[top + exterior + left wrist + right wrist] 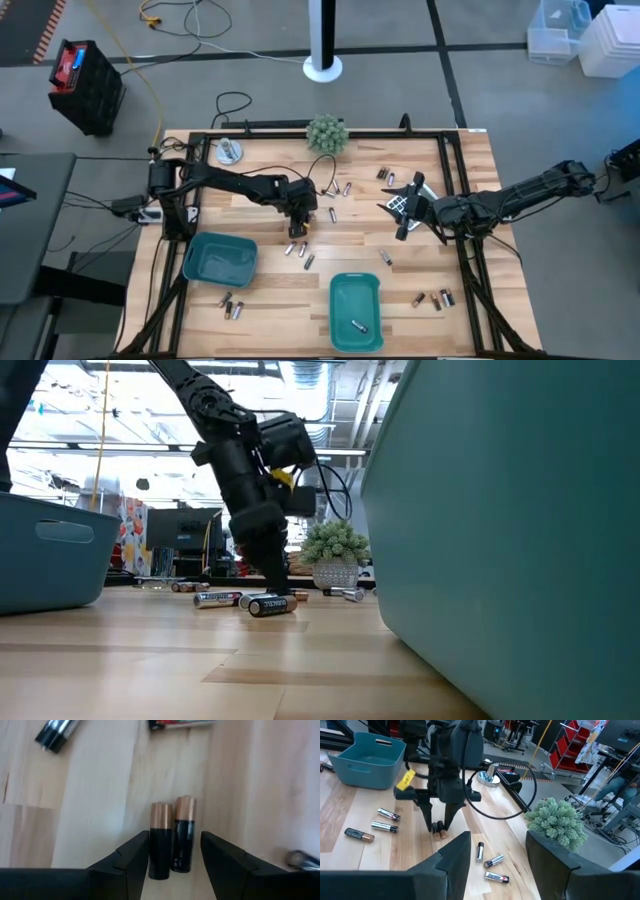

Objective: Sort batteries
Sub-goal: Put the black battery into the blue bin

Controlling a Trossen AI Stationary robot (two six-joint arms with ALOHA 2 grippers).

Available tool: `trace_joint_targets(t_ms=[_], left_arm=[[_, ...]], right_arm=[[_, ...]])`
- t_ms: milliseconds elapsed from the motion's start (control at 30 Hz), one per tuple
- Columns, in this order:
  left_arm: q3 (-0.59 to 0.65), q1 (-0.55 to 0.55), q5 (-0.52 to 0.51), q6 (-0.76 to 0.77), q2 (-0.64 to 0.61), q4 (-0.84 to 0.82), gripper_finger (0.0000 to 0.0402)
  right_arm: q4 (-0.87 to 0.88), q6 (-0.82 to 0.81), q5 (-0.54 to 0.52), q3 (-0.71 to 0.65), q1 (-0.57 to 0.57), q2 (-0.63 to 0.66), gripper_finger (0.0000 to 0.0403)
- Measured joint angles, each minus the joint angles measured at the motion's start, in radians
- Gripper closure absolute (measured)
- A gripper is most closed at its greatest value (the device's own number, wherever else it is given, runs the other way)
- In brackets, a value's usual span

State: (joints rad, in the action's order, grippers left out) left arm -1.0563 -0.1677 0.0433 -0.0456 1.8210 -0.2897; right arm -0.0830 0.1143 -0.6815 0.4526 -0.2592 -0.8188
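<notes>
Left gripper stood spread around two dark batteries – lying side by side, touching, long axes parallel, coppery ends pointing away from wrist. Right gripper hovered apart – fingers parted, empty.

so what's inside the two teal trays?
The right tray holds one battery near its bottom end. The left tray looks empty from above; in the low view, walls hide both interiors.
</notes>
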Motion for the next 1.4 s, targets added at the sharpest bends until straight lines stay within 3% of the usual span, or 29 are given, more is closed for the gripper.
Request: trace_joint_targets(t_ms=[733, 1400], left_arm=[[0.004, 0.024, 0.072, 0.005, -0.022, -0.028, 0.0228], [0.016, 0.024, -0.043, 0.002, 0.003, 0.009, 0.0228]], right_arm=[[0.001, 0.000, 0.000, 0.000, 0.000, 0.000, 0.0198], [0.001, -0.001, 0.000, 0.000, 0.013, 0.000, 0.0198]])
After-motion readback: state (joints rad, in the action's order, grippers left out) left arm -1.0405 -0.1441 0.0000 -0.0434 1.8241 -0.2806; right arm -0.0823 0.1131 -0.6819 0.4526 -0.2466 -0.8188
